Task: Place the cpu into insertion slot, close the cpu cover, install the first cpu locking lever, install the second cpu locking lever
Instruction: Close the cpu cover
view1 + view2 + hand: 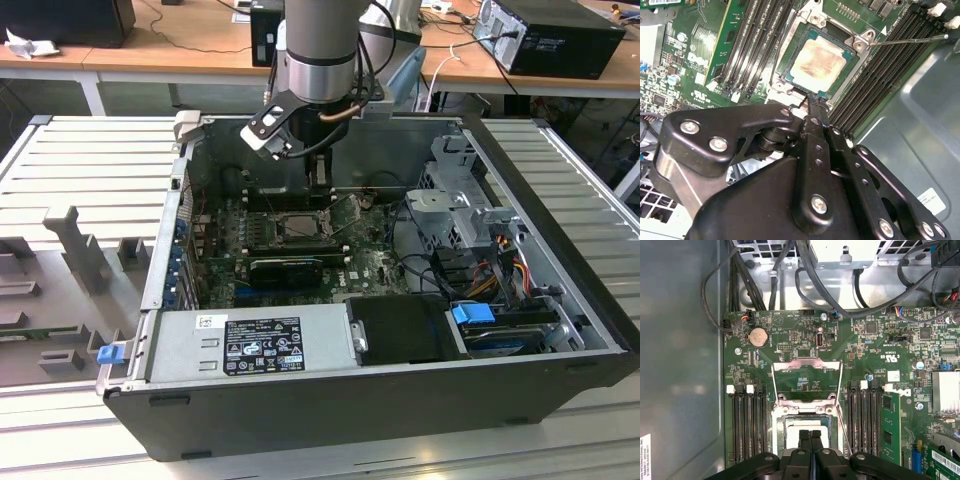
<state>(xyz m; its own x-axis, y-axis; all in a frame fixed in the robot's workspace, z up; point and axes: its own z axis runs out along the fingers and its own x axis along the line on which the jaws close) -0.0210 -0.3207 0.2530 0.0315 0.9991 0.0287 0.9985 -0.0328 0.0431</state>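
Observation:
The cpu (817, 60), a pale square chip, lies seated in the insertion slot (781, 84) on the green board. In the first wrist view the cpu (791, 432) is partly hidden behind my fingertips. The cpu cover (807, 361) is a silvery frame flipped open, lying away from the slot with the board showing through its window. My gripper (810, 436) is shut with nothing between its fingers. It hangs just above the slot's edge (811, 106). In the exterior view the gripper (318, 185) stands over the cpu (300, 226) inside the open computer case.
Long black ram slots (746, 422) flank the socket on both sides. A thin metal locking lever (910, 39) sticks out sideways from the socket. Black cables (805, 285) run along the case wall. The power supply (255, 345) and drive cage (470, 215) crowd the case.

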